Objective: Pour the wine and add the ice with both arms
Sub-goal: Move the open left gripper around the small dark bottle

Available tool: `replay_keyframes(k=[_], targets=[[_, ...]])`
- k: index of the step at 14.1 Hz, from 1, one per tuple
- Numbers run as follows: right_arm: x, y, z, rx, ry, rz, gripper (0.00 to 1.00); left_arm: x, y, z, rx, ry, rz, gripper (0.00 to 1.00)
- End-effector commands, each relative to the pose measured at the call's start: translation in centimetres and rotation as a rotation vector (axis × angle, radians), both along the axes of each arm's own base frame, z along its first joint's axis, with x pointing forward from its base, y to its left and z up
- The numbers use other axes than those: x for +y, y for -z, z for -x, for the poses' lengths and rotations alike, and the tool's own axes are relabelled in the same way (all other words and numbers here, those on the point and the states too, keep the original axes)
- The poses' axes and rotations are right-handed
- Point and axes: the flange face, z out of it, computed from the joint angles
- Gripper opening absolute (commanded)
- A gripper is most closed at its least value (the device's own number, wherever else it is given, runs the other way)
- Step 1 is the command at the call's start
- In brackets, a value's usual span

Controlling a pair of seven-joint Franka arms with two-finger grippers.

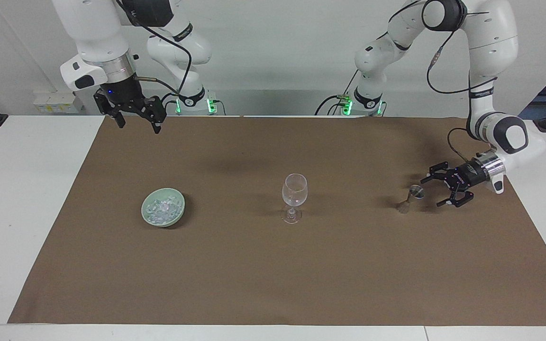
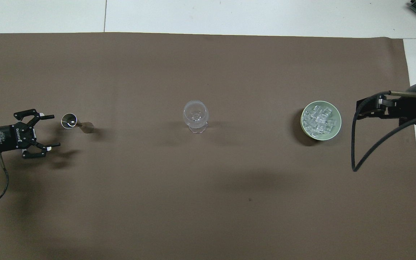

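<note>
Two pincers, both spread wide, empty. Left gripper [image 1: 433, 191] low, just beside metal jigger [image 1: 414, 193], not touching. Right gripper [image 1: 137, 122] raised, waiting; ice [image 1: 161, 210] in green bowl [image 1: 178, 216] well below it.

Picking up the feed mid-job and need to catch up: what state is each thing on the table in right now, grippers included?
Wine glass: upright, looks empty.
Bowl: upright, holds ice.
Metal measuring cup: upright, not held; contents unclear.
Left gripper: open, low beside the measuring cup, not touching it.
Right gripper: open, empty, raised over the mat's end nearest the bowl, waiting.
</note>
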Motion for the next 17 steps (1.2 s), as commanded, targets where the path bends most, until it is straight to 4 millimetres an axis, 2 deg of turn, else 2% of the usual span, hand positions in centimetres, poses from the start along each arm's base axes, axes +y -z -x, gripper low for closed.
replay_keyframes(k=[1, 2, 5, 10, 17], targets=[[-0.3, 0.0, 0.6, 0.005, -0.015, -0.017, 1.00, -1.7, 0.6, -0.5, -0.042, -0.033, -0.001, 1.00], [-0.3, 0.0, 0.6, 0.005, -0.015, -0.017, 1.00, -2.5, 0.5, -1.0, -0.051, -0.045, 0.000, 1.00], [-0.3, 0.0, 0.6, 0.005, -0.015, -0.017, 1.00, -3.0, 0.5, -1.6, -0.061, -0.085, 0.000, 1.00], [-0.3, 0.0, 0.7, 0.007, -0.015, -0.017, 1.00, -5.2, 1.0, -2.4, -0.086, -0.095, 0.004, 1.00], [-0.3, 0.0, 0.6, 0.005, -0.015, -0.017, 1.00, -6.7, 1.5, -2.3, -0.089, -0.090, -0.001, 1.00]])
